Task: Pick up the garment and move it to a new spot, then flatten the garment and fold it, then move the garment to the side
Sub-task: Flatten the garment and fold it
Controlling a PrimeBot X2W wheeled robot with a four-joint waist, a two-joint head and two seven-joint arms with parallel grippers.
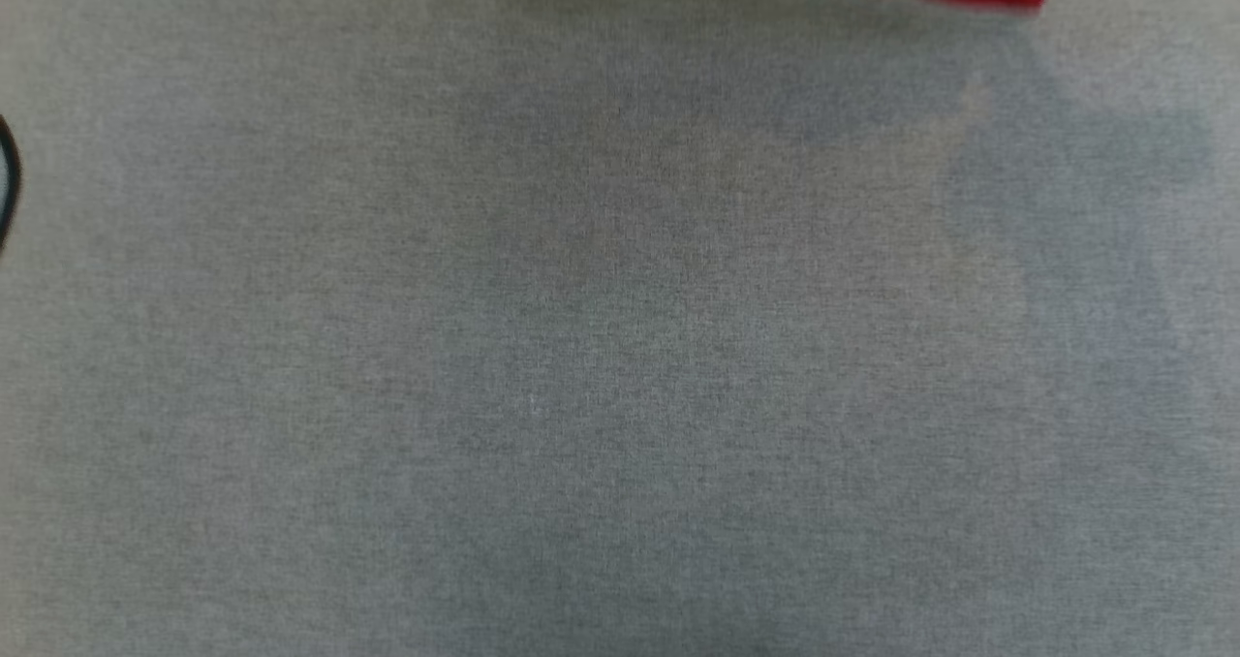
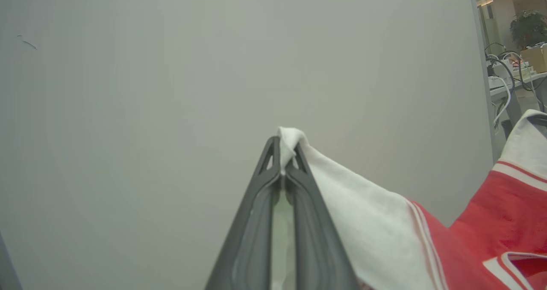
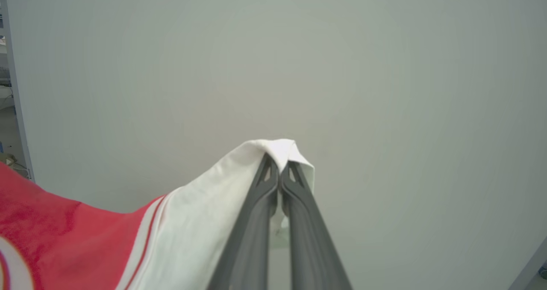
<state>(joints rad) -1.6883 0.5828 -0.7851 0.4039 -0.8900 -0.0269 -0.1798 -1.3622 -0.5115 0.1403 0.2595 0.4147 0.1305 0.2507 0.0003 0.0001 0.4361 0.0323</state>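
Left jaws, bottom centre of the left wrist view, are clenched on a white sleeve tip of the shirt (image 2: 376, 221). Its cloth runs off to the lower right: white, striped trim, then red. Right jaws, bottom centre of the right wrist view, are pinched tight on a white sleeve too, with the red body at lower left. Pale wall (image 2: 149, 110) sits behind both. Head view shows a grey tabletop (image 1: 581, 347) and a blurred red shirt edge along the top, right of centre. Dark curved thing (image 1: 8, 182) at left edge, can't tell what.
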